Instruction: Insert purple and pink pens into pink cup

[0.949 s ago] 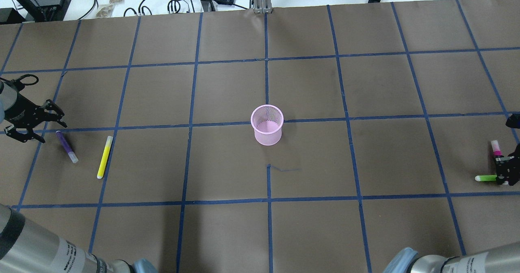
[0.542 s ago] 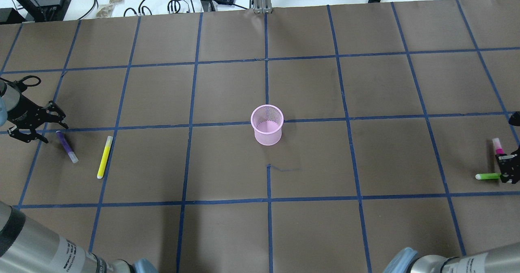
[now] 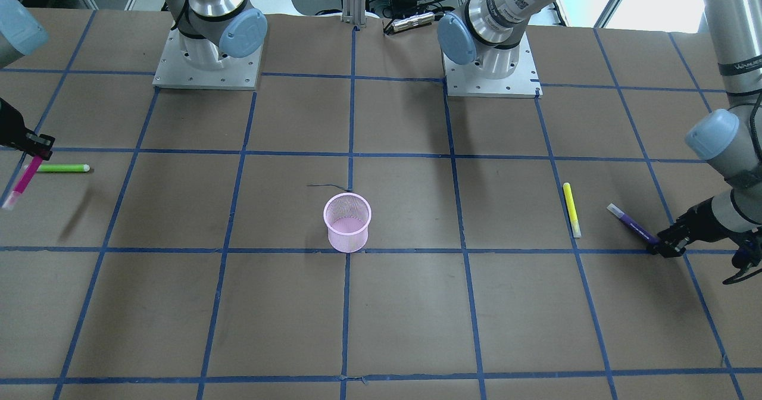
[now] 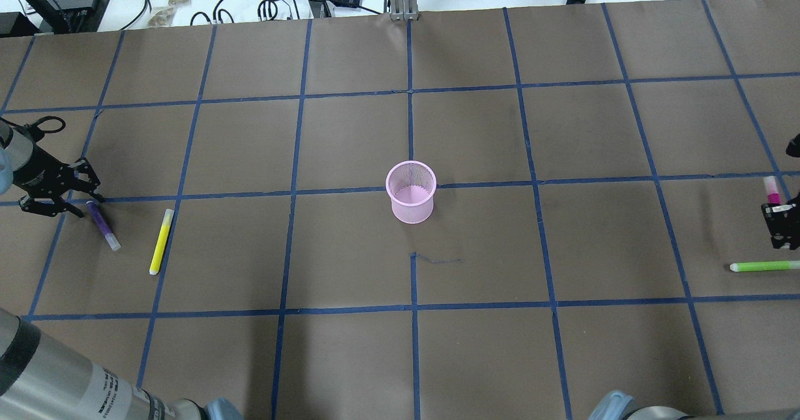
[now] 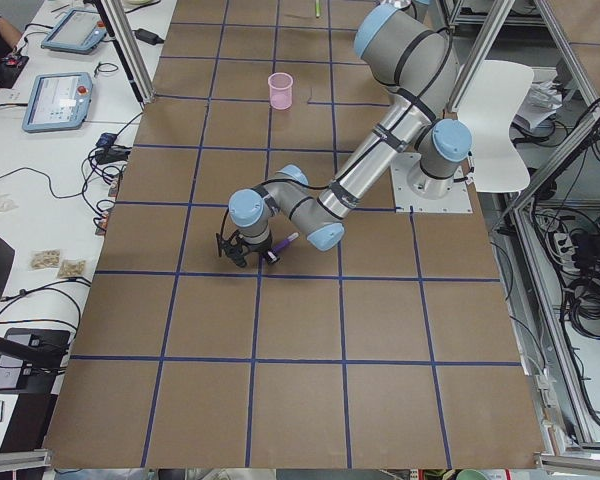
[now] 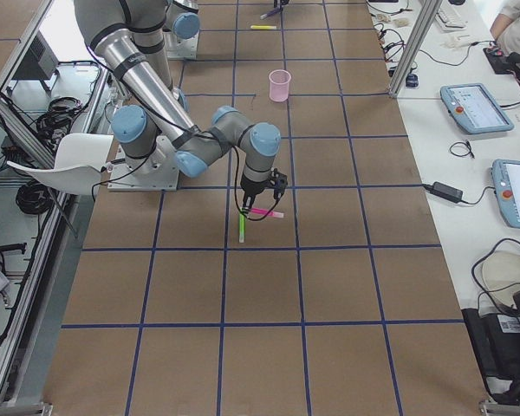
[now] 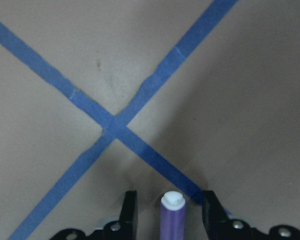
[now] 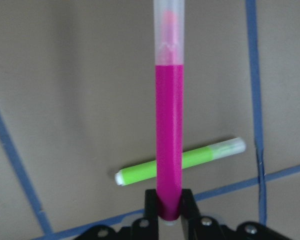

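both outstretched: right tool [image 8: 168, 204] clamps pink pen [image 8: 169, 125], left tool [image 7: 169, 199] straddles purple pen [image 7: 172, 222]

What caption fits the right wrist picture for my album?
Right tool clamps a bright pink plastic pen above a green pen lying on the brown table.

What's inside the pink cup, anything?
Nothing. The cup shows its bare bottom; pink pen is in the right gripper, purple pen on the table.

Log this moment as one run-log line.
left claw: open, straddling purple pen lying on table | right claw: shut on pink pen, held off table | pink cup: empty
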You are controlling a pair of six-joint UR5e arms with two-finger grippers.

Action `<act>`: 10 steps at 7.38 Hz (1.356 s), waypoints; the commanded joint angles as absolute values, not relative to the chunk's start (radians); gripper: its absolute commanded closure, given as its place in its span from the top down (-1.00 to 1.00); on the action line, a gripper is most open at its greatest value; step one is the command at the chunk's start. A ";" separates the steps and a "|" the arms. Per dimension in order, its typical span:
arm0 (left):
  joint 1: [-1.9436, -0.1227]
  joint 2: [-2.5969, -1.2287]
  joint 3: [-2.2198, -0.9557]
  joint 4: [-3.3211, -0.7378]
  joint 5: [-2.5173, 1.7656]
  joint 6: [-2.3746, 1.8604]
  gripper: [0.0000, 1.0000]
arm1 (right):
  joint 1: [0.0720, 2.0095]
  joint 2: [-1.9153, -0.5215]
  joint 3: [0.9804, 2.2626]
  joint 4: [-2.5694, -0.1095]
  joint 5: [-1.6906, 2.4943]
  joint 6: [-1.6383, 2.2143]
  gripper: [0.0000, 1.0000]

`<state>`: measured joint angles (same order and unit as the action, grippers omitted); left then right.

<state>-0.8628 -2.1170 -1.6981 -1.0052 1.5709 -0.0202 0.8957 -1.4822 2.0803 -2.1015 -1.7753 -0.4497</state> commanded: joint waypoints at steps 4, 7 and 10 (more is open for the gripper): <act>-0.865 -2.117 -1.700 -1.019 1.565 -0.018 -1.00 | 1.389 -1.614 1.944 -1.731 -1.497 0.316 -0.61; -0.886 -2.068 -1.689 -1.035 1.582 -0.014 -1.00 | 1.711 -1.527 1.816 -1.681 -1.192 0.886 -0.67; -0.978 -1.941 -1.619 -1.177 1.600 -0.017 -1.00 | 1.833 -1.459 1.806 -1.883 -0.924 1.287 -0.69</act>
<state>-0.9392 -1.9964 -1.6586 -1.0930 1.5900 -0.0158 1.7859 -1.4901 1.8102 -1.7704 -1.0374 1.1077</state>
